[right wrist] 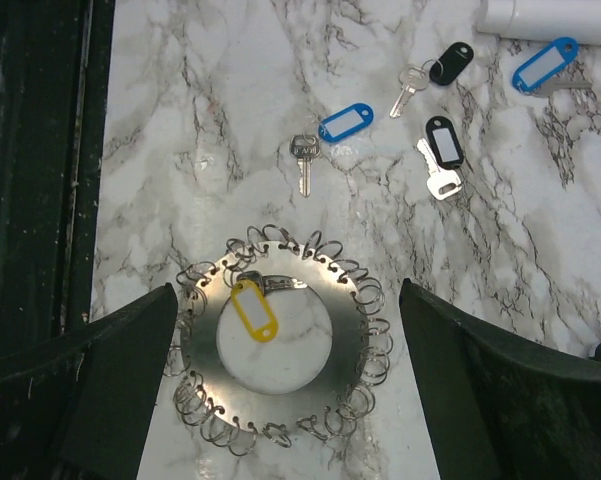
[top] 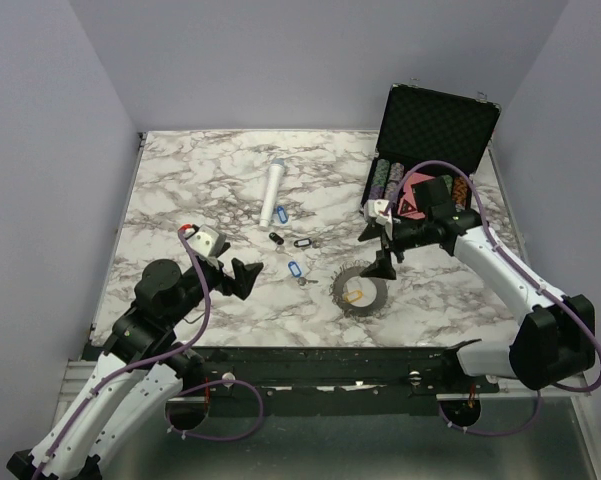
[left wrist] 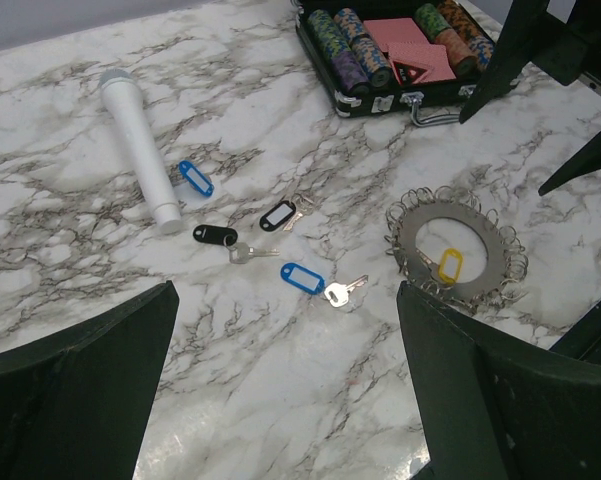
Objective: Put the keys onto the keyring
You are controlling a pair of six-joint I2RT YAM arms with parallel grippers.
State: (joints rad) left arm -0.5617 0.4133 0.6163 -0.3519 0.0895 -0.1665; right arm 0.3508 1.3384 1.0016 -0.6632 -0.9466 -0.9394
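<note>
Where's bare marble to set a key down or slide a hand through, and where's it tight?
Free: far-left marble between the table edge and the white cylinder; the far strip between cylinder and chip case. Crowded: the middle, with keys scattered between cylinder and keyring, and the right fingers above the keyring.
</note>
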